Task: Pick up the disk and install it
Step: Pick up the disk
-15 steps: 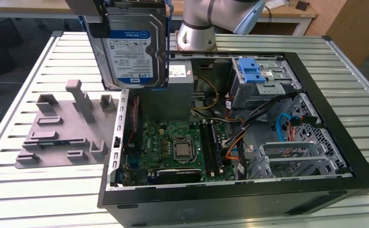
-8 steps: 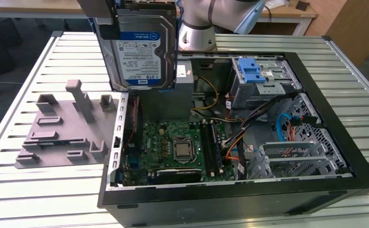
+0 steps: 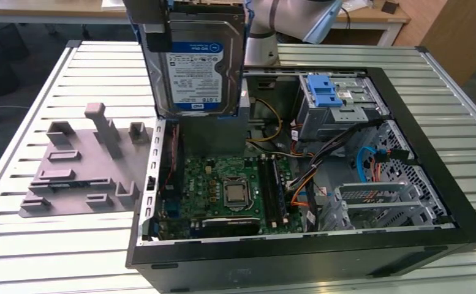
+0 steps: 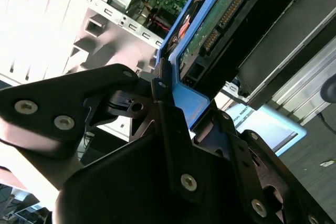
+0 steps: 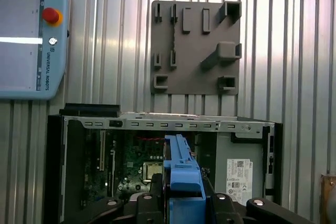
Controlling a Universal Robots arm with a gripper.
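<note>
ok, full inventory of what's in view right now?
Silver hard disk in blue plastic carrier: 1, silver, white-and-blue label, held upright above the open case.
Black metal computer case: 1, black, lying open on the table.
Green motherboard: 1, green, inside the case.
Metal drive cage with blue latch: 1, grey and blue, in the case's far corner, on the exterior view's right.
Grey plastic fixture plate with raised blocks: 1, grey, on the table beside the case, on the exterior view's left.
Slatted metal table: 1, silver-white, under the case and plate.
Grey teach pendant with red button: 1, grey, apart from the plate.
Robot arm: 1, pale grey, behind the case.
Black hand: 1, shut on the carrier.
</note>
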